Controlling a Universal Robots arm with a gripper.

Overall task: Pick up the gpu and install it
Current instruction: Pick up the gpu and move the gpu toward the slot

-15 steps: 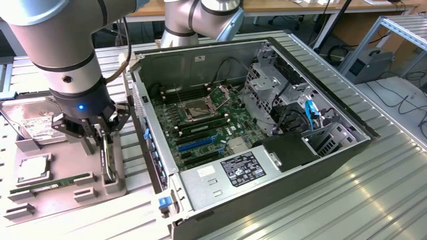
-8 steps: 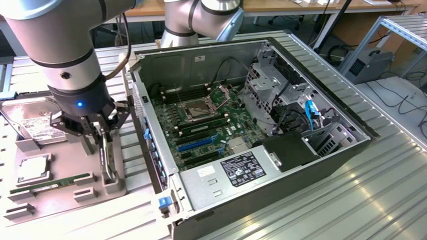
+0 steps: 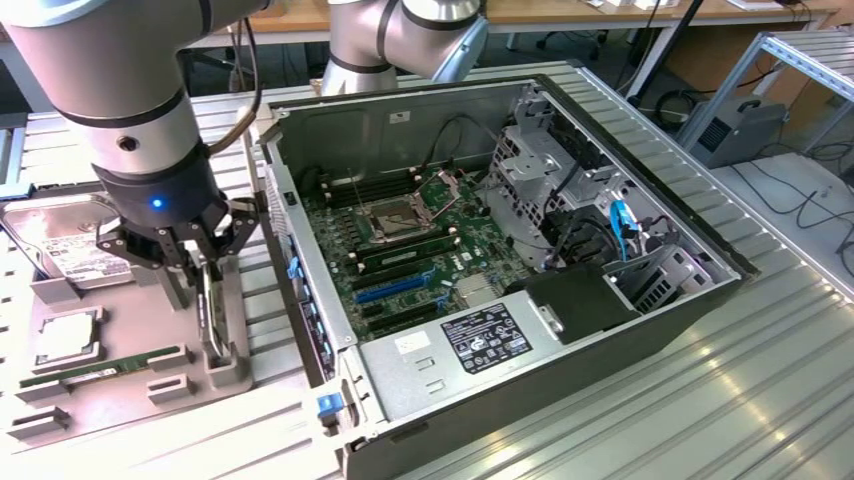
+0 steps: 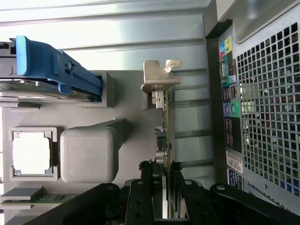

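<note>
Pincer [image 3: 200, 282] [image 4: 161, 177] is down on the gpu [image 3: 210, 325] [image 4: 163, 136], straddling the card's upper edge. The opening is narrow, about card-wide. Can't tell whether it is clamped on the card or just sits around it.

The gpu stands on edge in a slot of the grey parts tray [image 3: 100, 408] [image 4: 131, 140], on the tray side nearest the computer case [image 3: 400, 112] [image 4: 267, 117]. It is upright and seated in its holder, not lifted. In the wrist view the card is edge-on, with its silver bracket [image 4: 158, 77] at the far end from the pincer, close to the case's rear grille.

Also on the tray:
- hard drive [image 3: 60, 250] with a white label
- CPU [image 3: 67, 340] [image 4: 30, 152] in a square pocket
- green memory stick [image 3: 114, 365] [image 4: 42, 198] standing on edge
- blue rail [image 4: 51, 70], seen in the wrist view along the drive's side
- grey block [image 4: 89, 152] beside the CPU pocket

The tray sits just beside the case, on the exterior view's left of it. The case lies open on the ribbed metal worktop [image 3: 747, 400] with the motherboard [image 3: 414, 250] exposed.
</note>
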